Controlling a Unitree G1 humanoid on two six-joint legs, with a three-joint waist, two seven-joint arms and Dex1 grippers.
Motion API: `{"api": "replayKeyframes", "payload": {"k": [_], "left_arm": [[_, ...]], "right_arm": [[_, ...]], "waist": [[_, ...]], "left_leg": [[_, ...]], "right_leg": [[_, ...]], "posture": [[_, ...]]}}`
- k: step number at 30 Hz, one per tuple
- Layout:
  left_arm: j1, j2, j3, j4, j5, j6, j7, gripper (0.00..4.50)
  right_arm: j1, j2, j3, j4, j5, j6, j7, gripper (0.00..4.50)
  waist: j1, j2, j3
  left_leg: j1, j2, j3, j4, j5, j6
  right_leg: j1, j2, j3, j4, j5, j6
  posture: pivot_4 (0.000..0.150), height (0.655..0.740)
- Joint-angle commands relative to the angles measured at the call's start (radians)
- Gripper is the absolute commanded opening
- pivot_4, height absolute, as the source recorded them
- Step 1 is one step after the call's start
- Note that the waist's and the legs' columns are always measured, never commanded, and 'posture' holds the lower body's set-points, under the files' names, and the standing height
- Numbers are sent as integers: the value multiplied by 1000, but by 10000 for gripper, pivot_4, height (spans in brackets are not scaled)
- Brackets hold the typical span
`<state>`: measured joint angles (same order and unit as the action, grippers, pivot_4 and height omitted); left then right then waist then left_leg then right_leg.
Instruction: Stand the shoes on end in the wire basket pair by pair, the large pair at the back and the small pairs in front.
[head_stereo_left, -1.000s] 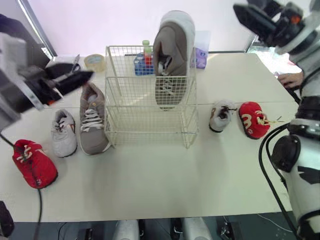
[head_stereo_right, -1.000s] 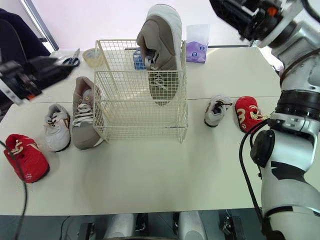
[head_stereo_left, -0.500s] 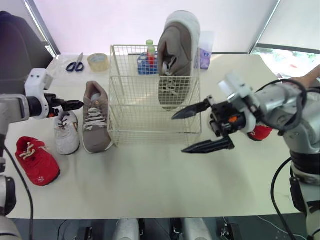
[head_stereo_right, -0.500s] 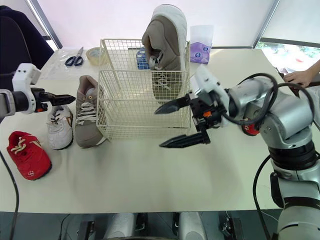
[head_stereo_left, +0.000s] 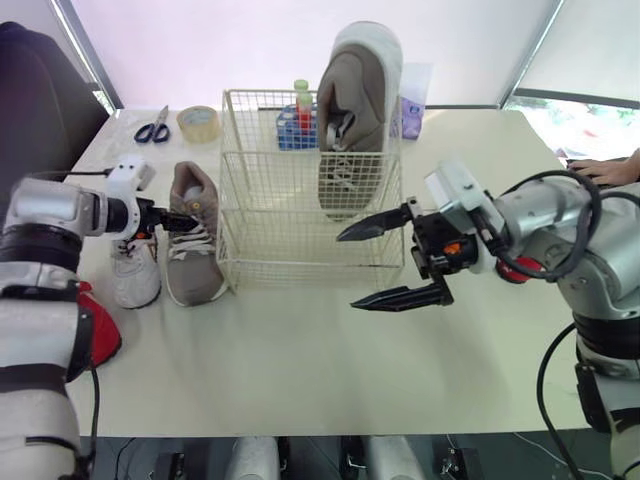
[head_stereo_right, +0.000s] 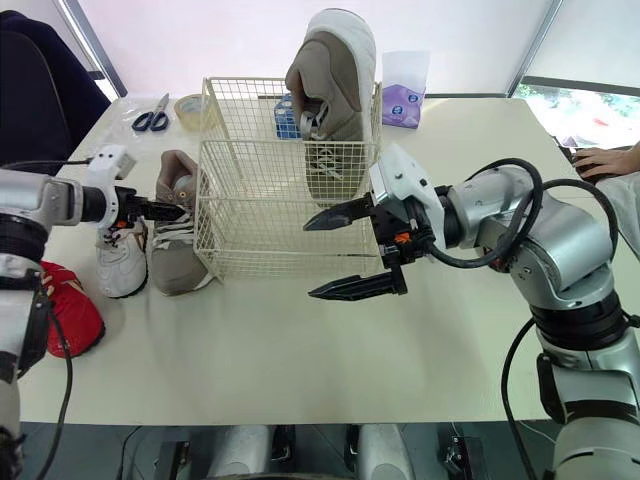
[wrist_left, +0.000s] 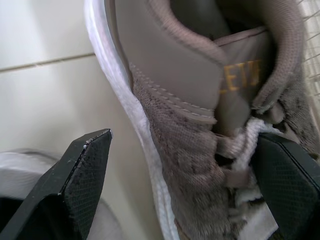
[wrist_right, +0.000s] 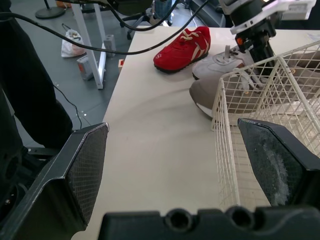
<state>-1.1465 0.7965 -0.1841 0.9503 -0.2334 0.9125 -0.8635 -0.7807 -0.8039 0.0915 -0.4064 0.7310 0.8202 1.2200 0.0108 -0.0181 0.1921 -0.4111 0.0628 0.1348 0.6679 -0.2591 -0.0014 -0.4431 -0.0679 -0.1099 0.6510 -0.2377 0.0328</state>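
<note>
Taupe shoe, lying on the surface just beside the wire basket, now sits between the spread fingers of the left gripper. The gripper has swung in from near the small white shoe and straddles the shoe's side at the laces, not yet pinching. The shoe's mate already stands on end at the basket's back. The right gripper hangs wide open before the basket's front wall, likely crowding the way in. A red shoe, scissors, tape and a person's hand ring the scene.

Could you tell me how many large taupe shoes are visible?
2: an upright taupe shoe in the wire basket; a flat taupe shoe on the table left of it.
</note>
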Motion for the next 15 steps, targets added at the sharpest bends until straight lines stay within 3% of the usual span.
{"api": "replayKeyframes", "payload": {"k": [1,5,8,15], "left_arm": [[-23,-23,34,83,43,-30,27,31325],[-27,-45,81,124,51,-43,40,13961],[-43,-34,161,126,28,-44,76,5033],[-151,64,330,-16,-2,-17,212,5033]], "right_arm": [[-10,-2,-21,-12,3,-14,-12,45000],[-5,-10,-14,-8,-17,-23,-21,45000],[-3,-19,-20,-6,-25,-25,-23,45000],[-26,-41,-138,15,52,46,-88,45000]], "waist": [[1,0,0],[1,0,0],[2,0,-1],[-3,-9,3]], "left_leg": [[0,0,0,0,0,0],[1,1,-1,1,0,0],[1,1,-1,1,0,0],[-1,1,-1,1,0,0]], "right_leg": [[0,0,0,0,0,0],[0,-1,0,2,0,0],[0,-2,0,3,0,0],[-1,-2,0,4,0,0]], "posture": [[1500,7357],[1500,7357],[1500,7357],[1500,7357]]}}
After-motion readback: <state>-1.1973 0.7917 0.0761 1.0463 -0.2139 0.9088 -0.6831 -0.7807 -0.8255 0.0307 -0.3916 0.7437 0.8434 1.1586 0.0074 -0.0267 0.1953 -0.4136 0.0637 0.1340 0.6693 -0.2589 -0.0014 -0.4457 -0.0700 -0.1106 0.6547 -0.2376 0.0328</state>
